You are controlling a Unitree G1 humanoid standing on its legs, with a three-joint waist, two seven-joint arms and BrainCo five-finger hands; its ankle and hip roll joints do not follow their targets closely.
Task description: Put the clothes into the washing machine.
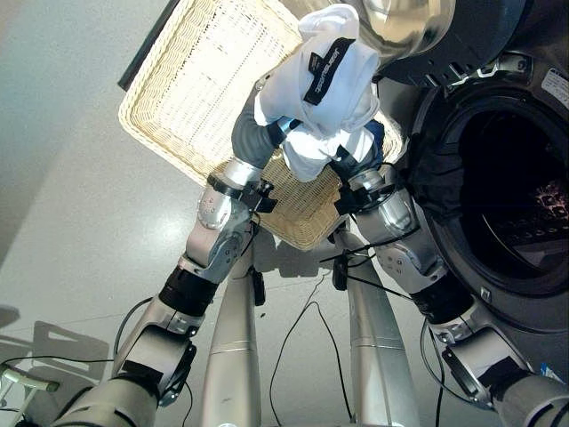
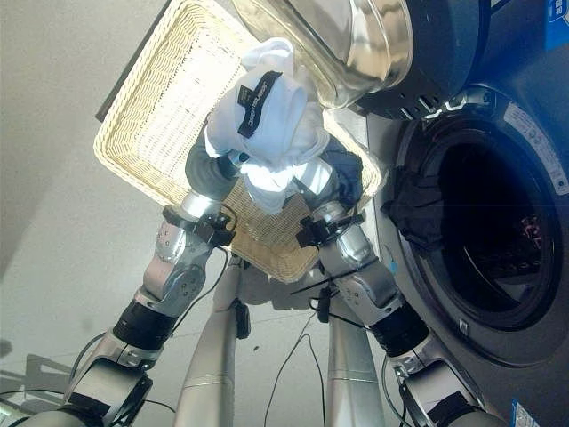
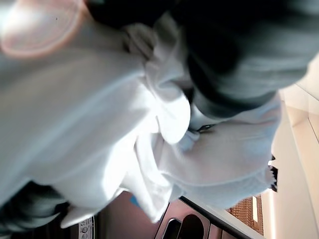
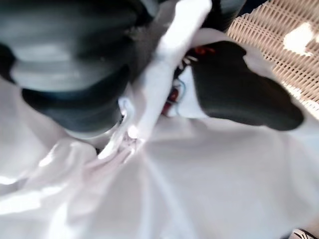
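Above the wicker basket, a bundle of white clothes was held up between both arms, just left of the washing machine opening, door swung open above. Left robot hand and right robot hand were buried in the cloth; finger state could not be told. A dark garment was draped over the drum rim. Judged best: bundle carried right and pushed deep past the rim before release, loose ends kept clear.

You have one white garment, one wicker basket, one washing machine, one dark item at its door.
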